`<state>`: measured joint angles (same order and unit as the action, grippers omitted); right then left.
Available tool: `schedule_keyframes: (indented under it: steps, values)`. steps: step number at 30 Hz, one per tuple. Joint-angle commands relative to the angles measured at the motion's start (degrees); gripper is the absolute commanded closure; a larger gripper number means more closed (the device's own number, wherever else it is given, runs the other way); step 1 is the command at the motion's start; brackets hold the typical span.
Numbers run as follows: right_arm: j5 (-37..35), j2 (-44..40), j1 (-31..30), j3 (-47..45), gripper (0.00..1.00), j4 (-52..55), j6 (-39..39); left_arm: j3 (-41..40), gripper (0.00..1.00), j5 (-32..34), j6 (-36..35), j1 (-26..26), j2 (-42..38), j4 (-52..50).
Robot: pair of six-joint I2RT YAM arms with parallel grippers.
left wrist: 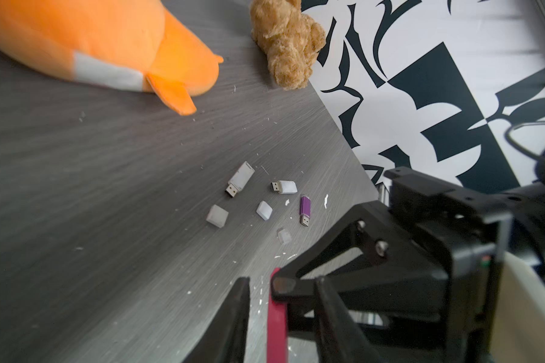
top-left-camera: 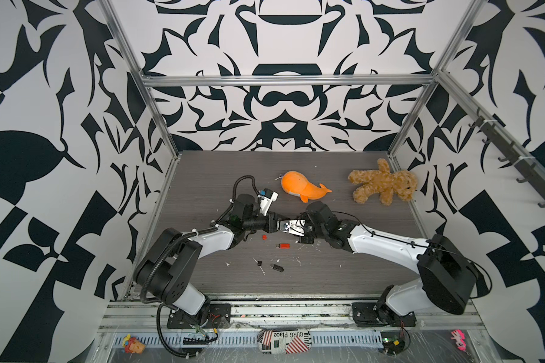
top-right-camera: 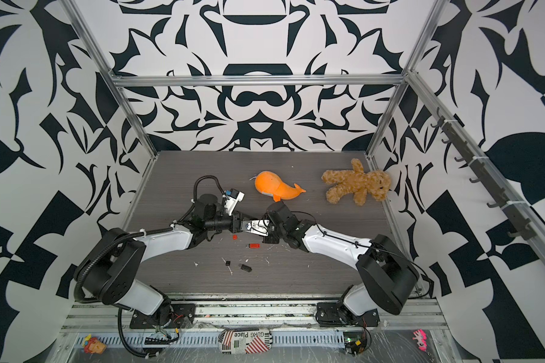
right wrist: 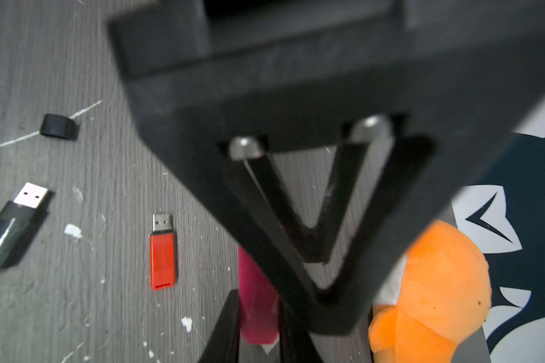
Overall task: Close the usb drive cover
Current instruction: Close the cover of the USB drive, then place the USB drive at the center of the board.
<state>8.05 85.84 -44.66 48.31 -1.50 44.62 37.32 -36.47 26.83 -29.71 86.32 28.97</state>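
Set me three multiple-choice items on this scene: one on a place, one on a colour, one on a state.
1. The teddy bear lies: A) near the table's far right corner; B) at its front edge; C) at its middle.
2. The plush whale is: A) blue; B) orange; C) green.
3. The red usb drive on the table is: A) capped; B) snapped in two; C) uncapped.
Key: 1 A, both top views show it by that corner. 2 B, its body is orange. 3 C, its metal plug lies bare.
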Motion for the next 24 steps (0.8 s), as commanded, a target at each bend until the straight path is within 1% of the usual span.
schedule_keyframes:
  steps: [1,3,6,9,11,13,18,24]
  values:
    - [-1.68,2.76,-0.16,3.23,0.94,0.89,-1.98,-3.08,0.54,0.03,-1.32,4.09,-5.91,-3.30]
    - [-2.23,4.86,0.04,4.56,0.93,0.80,-2.24,-4.71,0.48,0.41,-2.25,6.24,-9.41,-5.05]
    - [-2.55,8.66,0.37,7.80,0.92,0.79,-2.98,-5.07,0.44,2.54,-7.37,7.85,-15.11,-12.86]
    - [-3.51,13.67,0.56,13.41,0.92,4.47,-2.96,-4.71,0.41,8.26,-11.77,9.15,-19.61,-20.88]
    - [-5.47,17.50,0.55,18.10,0.92,8.18,-2.83,-4.67,0.40,12.41,-13.00,10.17,-22.60,-23.71]
    - [-6.80,20.40,0.63,21.39,0.92,10.55,-2.75,-4.39,0.39,15.14,-14.49,10.77,-24.76,-25.98]
    - [-9.09,25.80,0.72,27.41,0.90,16.17,-2.08,-3.05,0.39,21.81,-17.38,10.99,-27.86,-32.18]
    - [-10.09,29.66,2.09,31.78,0.87,20.20,-1.91,-2.70,0.39,23.56,-17.24,11.43,-28.87,-33.79]
